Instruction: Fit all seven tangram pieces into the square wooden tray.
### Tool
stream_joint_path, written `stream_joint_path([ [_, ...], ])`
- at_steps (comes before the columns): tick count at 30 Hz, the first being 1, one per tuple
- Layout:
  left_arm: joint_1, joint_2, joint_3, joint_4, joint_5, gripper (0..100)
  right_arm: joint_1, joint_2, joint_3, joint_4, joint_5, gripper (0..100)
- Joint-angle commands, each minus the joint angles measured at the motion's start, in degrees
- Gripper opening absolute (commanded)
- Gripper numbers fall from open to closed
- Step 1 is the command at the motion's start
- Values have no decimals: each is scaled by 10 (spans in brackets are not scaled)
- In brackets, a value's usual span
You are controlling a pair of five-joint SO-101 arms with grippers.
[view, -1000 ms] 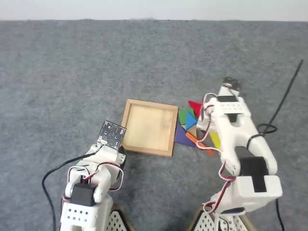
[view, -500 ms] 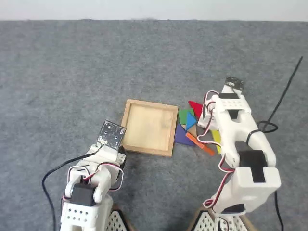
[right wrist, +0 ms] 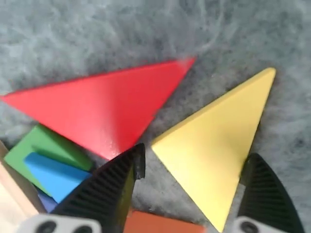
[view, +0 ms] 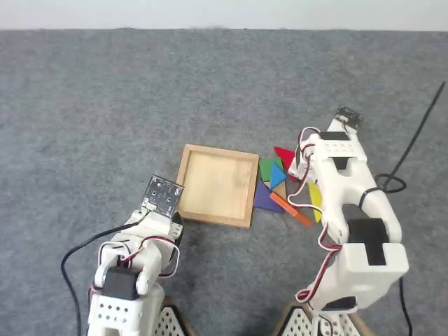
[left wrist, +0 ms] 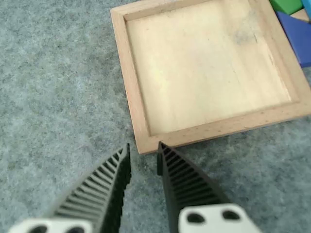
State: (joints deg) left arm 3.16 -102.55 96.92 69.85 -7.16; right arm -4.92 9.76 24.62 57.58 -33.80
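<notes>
A grey carpeted table meets a pale wall behind.

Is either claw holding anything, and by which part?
Nothing is held. The open right claw straddles the yellow wooden triangle; the left claw is empty.

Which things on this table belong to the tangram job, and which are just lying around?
Part of the job: wooden tray, red triangle, yellow triangle, green piece, blue piece, purple piece, orange piece.

Just lying about: black cable, grey carpet.

Red triangle, yellow triangle (grey mat)
</notes>
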Motion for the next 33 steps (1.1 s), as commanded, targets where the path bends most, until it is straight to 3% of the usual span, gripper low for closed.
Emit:
stream_joint_path([
  [1,1,1,-4,-2,4,88,3,-5,-33,-15,-25,311],
  [22,1,1,-4,-2,4,88,15,52,-47,-4,-26,305],
  [27,1,1,-4,-2,4,88,20,52,-47,-1,-26,225],
  [33,1,1,-4,-2,4,88,39,51,-47,0,-23,221],
])
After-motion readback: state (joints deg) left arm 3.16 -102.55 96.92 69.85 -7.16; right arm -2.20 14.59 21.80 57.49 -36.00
